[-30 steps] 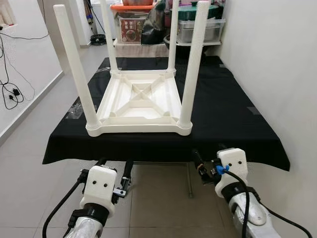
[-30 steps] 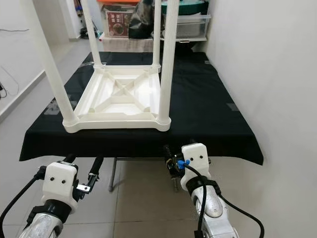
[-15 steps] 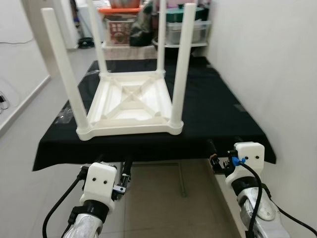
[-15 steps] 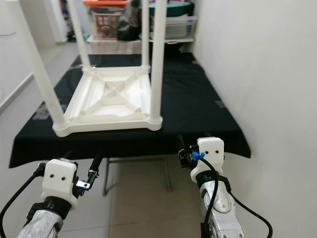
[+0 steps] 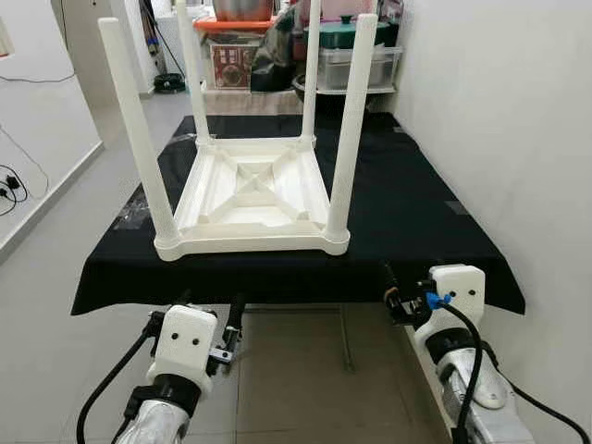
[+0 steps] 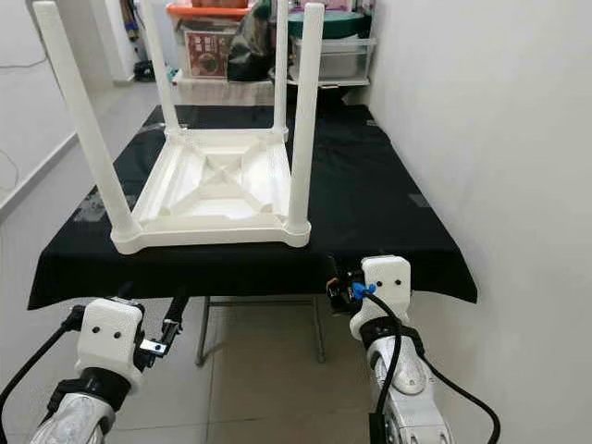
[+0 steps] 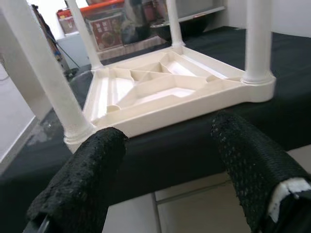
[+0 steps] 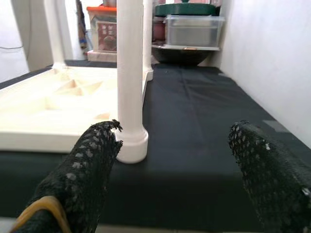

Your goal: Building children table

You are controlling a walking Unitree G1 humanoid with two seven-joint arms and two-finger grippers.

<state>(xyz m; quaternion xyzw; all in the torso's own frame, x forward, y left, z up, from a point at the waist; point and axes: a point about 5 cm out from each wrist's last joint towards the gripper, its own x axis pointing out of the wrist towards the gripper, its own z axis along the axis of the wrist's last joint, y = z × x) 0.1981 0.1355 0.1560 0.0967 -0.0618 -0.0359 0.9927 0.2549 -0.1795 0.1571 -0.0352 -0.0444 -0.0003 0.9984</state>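
Low on the left, below the near edge of the black-clothed folding table (image 5: 416, 208), left gripper (image 7: 170, 160) with its two black fingers (image 7: 82, 179) spread wide apart, holding nothing, aimed at the near side of the white plastic children's table (image 5: 254, 190). Resting upside down on the black cloth, toward the table's left and near portion, its ribbed underside facing up and all four round white legs standing upright from the corners. Near-left leg (image 5: 139, 129) and near-right leg (image 5: 350, 120) closest to the front edge. Farther back, beyond the cloth, clear plastic storage boxes (image 5: 356, 65) and an orange-lidded container (image 5: 236, 51) stacked on a shelf. Low on the right, right gripper (image 8: 180, 160) likewise below the table edge, its fingers (image 8: 265, 165) parted and empty, pointing past the near-right leg. White wall (image 5: 499, 120) along the right side, pale tiled floor (image 5: 296, 370) beneath.
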